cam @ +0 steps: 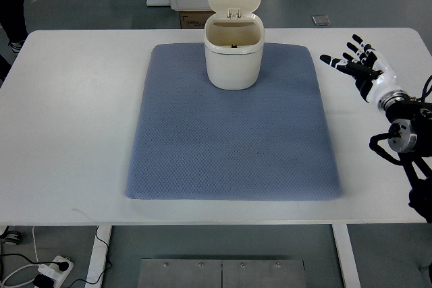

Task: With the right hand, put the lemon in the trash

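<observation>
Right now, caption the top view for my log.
Right hand open beside the blue mat; bin lid up; no lemon visible.

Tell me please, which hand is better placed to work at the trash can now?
Right. Only the right hand is in view, open over the white table beside the blue mat, holding nothing. The trash can stands open on the mat. No left arm shows, and no lemon is visible.
</observation>
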Tool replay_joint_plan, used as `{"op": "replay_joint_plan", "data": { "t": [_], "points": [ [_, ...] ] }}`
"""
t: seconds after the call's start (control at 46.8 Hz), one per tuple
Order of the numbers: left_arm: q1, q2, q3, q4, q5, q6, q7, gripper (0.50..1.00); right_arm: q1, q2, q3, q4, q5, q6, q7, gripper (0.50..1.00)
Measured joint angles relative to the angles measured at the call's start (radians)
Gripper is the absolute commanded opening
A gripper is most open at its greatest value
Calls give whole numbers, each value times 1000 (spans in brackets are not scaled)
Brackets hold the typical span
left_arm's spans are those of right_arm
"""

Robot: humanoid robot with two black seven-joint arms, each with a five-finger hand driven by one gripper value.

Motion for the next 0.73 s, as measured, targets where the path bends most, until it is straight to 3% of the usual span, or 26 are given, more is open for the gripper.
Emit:
{"op": "replay_joint_plan", "data": {
  "t": [0.171, 0.363, 0.727],
  "points": [
    [0, 0, 0, 0, 0, 0, 0, 1000, -12, 47, 30, -16, 47, 0, 6, 1000],
    [0, 0, 0, 0, 0, 0, 0, 1000, -13, 85, 96, -27, 200, 2, 98, 1000],
    [0, 0, 0, 0, 0, 0, 0, 1000, -28, 126, 133, -29, 265, 30, 176, 1000]
  ]
}}
